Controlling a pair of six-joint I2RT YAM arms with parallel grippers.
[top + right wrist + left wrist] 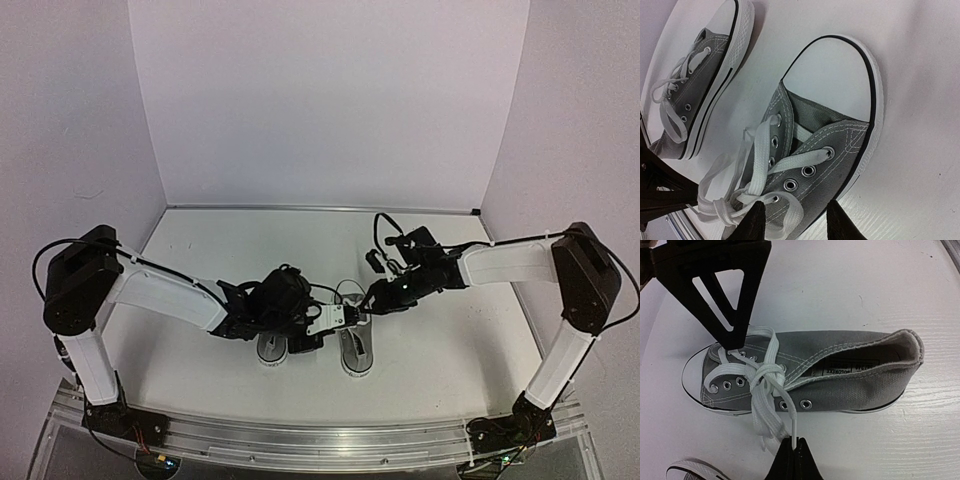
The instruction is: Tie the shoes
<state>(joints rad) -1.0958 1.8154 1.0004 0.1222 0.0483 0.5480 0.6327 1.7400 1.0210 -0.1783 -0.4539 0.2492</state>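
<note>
Shoes: grey pair (pixel 357 352) side by side on the table (pixel 430 300), toe caps towards the back wall.
Nearer shoe (pixel 850 375): white lace (pixel 765 405) crossed loosely over the eyelets.
Inside it: pale lining, white tag (pixel 850 366).
Writing: black print on the tag, too small to read.
Left gripper (pixel 792 455): pinched tight on a lace strand beside the sole.
Right gripper (pixel 797 205): fingers apart over the eyelet rows.

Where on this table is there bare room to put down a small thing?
Crowded: around the left shoe and right shoe, where the left gripper and right gripper meet. Bare table: the wide patch between them and the back wall; smaller patches at the outer side of each shoe.
</note>
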